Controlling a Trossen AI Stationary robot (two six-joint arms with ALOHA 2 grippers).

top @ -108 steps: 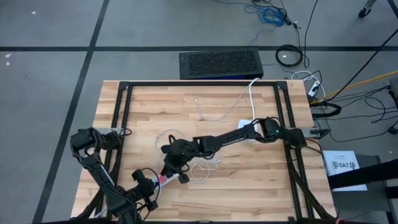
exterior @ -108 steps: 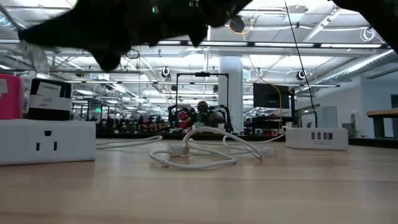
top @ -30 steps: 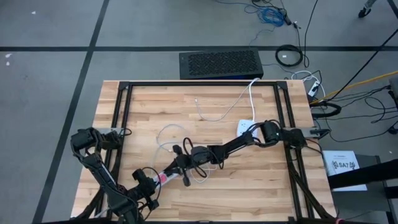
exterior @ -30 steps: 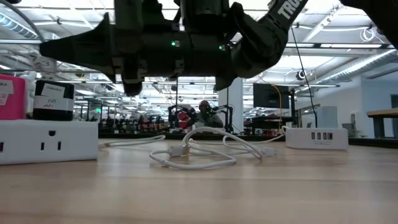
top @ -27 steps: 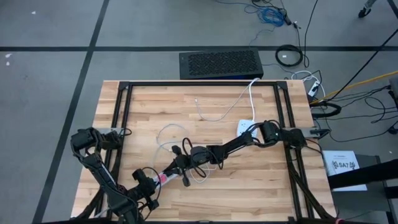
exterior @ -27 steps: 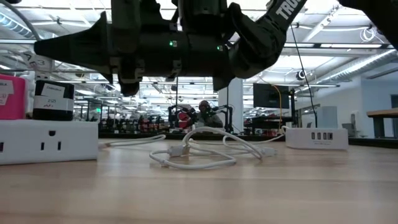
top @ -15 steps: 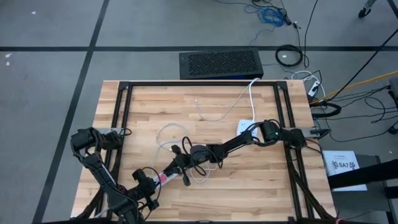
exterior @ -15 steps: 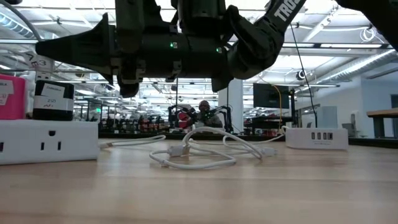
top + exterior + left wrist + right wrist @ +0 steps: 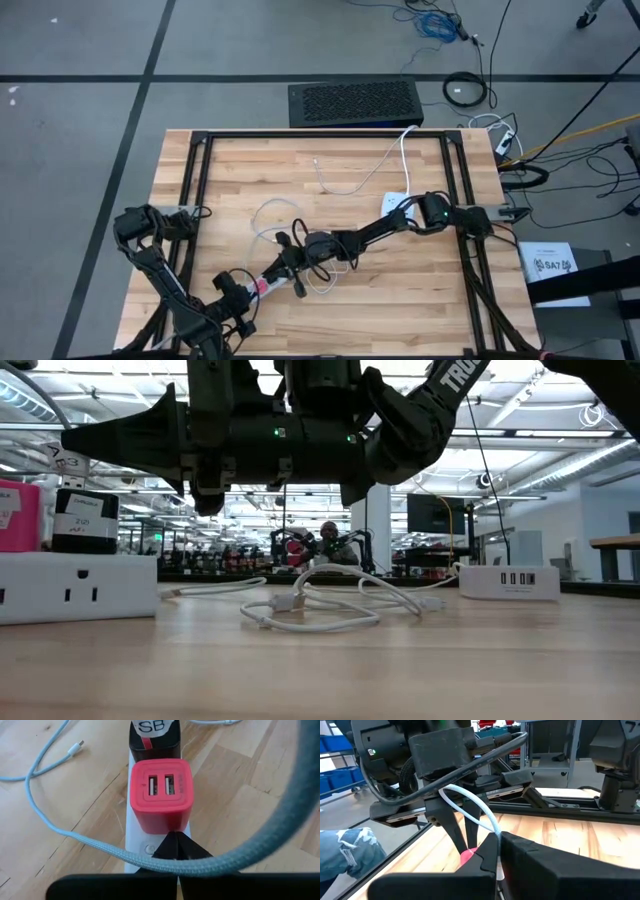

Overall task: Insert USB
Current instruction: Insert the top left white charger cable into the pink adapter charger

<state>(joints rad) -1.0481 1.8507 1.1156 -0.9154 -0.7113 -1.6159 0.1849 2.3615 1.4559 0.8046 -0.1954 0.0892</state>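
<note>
**Soft white lead, stiff plug: hold it close to the end**

The white USB cable [image 9: 469,806] is light and limp. It arcs up in a loose loop and would buckle if I pushed it from far back, so the place to hold is right behind the plug, where the moulded end is stiff. My right gripper [image 9: 496,837], at lower centre of the right wrist view, is clamped shut on it. The plug tip itself is hidden by my fingers, so I cannot tell how it is turned.

Its target is the red charger [image 9: 160,795], centre of the left wrist view: a smooth, rounded plastic cube with two narrow USB ports [image 9: 160,785] side by side on top. I judge those slots unforgiving, so the plug needs to be square to them and pressed gently.

The charger sits in a white power strip [image 9: 134,845] of glossy, probably slippery plastic. A boxy black adapter [image 9: 155,742] is plugged in just above it in the frame.

My left gripper [image 9: 175,844] is closed and empty, its tips just below the charger. A grey braided cable [image 9: 75,840], rough-woven, crosses in front of it.

All of this lies on the pale wood-block desk [image 9: 225,785].
</note>
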